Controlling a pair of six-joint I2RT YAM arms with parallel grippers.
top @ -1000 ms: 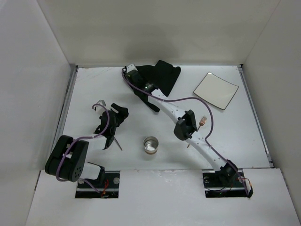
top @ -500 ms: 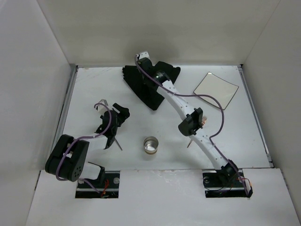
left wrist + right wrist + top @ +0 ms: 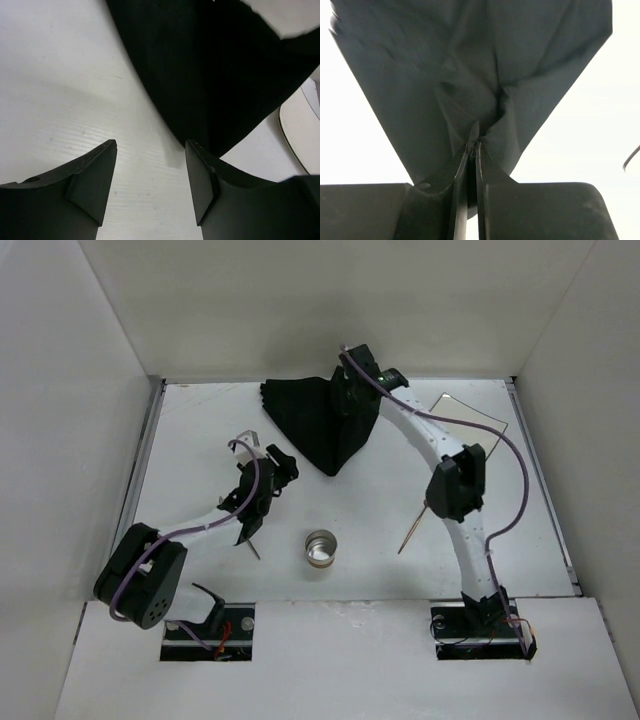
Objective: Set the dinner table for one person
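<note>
On the white dinner table [image 3: 190, 440] a black cloth mat [image 3: 310, 425] lies bunched into a triangle at the far middle. My right gripper [image 3: 348, 400] is shut on a pinched fold of the mat [image 3: 445, 75], which rises into the right gripper's [image 3: 476, 140] jaws. My left gripper [image 3: 278, 464] hovers just left of the mat's near tip, open, with only bare table between its fingertips [image 3: 107, 150]. In the left wrist view the mat [image 3: 210, 75] fills the upper right, ahead of the left gripper [image 3: 151, 145].
A glossy white square plate [image 3: 478, 425] sits at the far right, partly behind my right arm; its rim [image 3: 300, 125] shows in the left wrist view. A small metal cup [image 3: 321, 548] stands near the front middle. Thin utensils lie at the front: one [image 3: 412, 530] right, one [image 3: 254, 546] left.
The right gripper has shut on the mat and risen, pulling a fold of the cloth up. The left arm has reached forward and right, closer to the mat's tip.
</note>
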